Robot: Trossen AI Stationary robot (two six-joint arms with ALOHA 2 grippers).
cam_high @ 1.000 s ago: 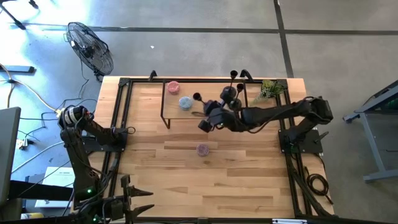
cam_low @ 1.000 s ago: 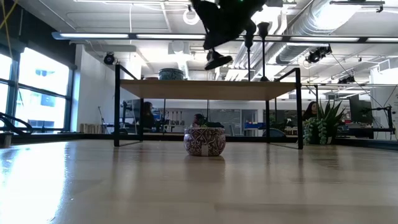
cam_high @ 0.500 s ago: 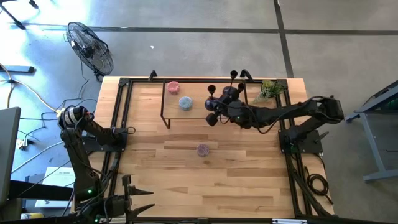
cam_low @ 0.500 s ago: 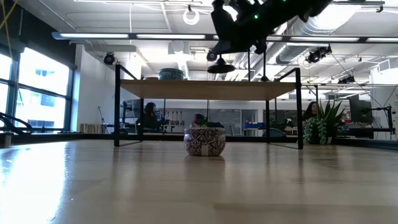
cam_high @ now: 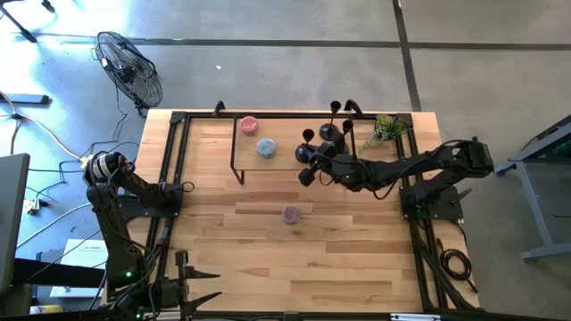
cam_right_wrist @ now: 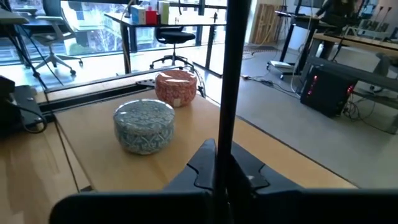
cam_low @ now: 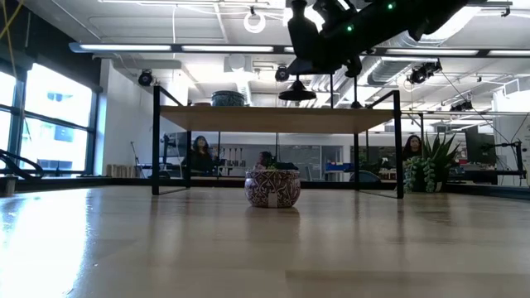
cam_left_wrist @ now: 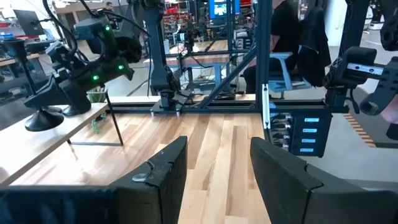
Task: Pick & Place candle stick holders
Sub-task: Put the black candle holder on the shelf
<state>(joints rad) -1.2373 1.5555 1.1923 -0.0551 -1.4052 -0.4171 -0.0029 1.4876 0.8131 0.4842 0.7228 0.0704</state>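
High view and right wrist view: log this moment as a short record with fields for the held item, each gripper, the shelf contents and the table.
held item: candle stick holder, gripped by its stem
right gripper: shut on the stem, over the shelf
left gripper: open, parked at the table's left edge
shelf contents: blue tin, pink tin, two more holders
table: patterned tin
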